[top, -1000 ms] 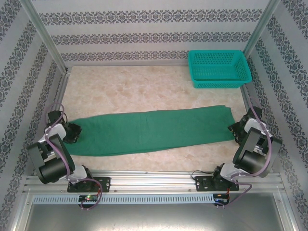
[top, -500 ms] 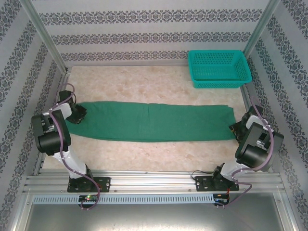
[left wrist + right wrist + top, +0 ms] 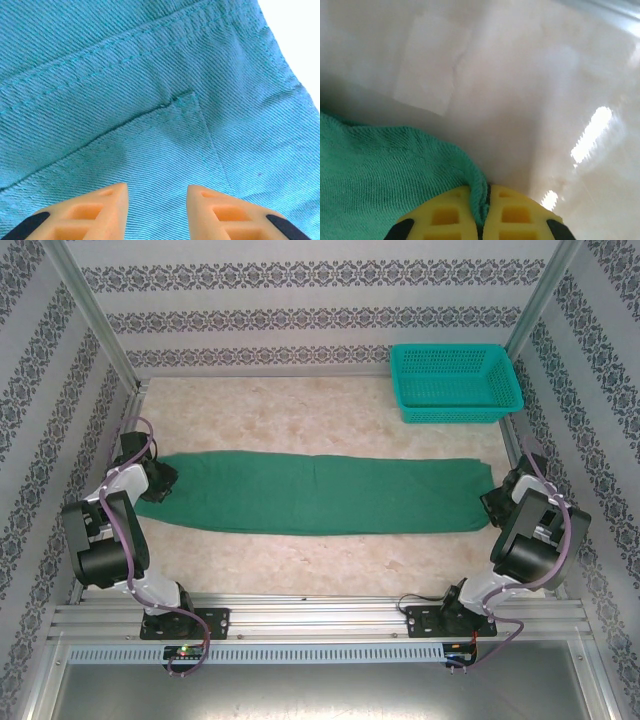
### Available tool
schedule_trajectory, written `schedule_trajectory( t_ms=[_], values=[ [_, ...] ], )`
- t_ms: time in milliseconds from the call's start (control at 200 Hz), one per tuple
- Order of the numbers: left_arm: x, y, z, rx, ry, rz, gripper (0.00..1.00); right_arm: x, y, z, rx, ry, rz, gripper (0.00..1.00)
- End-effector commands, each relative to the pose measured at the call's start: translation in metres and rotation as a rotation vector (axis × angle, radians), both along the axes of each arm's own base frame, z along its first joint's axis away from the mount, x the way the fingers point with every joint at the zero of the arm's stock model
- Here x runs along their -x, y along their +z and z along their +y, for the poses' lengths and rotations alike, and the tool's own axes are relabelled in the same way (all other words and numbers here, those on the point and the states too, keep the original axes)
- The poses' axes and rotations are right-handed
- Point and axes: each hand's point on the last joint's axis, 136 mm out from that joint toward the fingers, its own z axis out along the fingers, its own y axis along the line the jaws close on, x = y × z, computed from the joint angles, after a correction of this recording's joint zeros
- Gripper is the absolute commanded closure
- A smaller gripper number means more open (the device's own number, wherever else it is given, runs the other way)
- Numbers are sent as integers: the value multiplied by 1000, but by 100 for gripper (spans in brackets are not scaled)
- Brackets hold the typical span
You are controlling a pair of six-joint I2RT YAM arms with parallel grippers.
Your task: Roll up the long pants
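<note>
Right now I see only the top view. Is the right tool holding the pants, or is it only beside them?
Observer: It is holding them. In the right wrist view, the right tool has its yellow fingers closed on the edge of the pants.
Operator: And the other side?
Observer: It is open. In the left wrist view, the left tool has its orange fingers apart over the pants. I cannot tell whether they touch.
Operator: Which part of the pants lies there?
Observer: A stitched pocket corner lies just ahead of those fingers.
</note>
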Motion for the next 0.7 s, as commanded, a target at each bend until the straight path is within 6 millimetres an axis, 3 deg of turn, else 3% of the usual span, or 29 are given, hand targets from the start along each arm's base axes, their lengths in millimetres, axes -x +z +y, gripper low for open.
schedule_trajectory(
  t_ms=[0,220,295,380,515,699],
  values=[
    [0,17,-2,-15,-42,-3,64,6,-8,-20,87,-42,24,100],
    [17,47,-2,-53,-47,-20,63,20,54,-45,291,-96,-49,100],
    [20,58,-3,-46,-41,-55,63,13,72,-41,324,-76,-109,100],
    [23,68,-7,-42,-57,-64,63,-3,89,-23,347,13,-138,100],
    [26,75,-8,-50,-74,-69,62,-41,114,47,361,259,-202,100],
    [23,63,-13,-16,-89,-104,61,-75,142,181,325,576,-312,100]
  ],
)
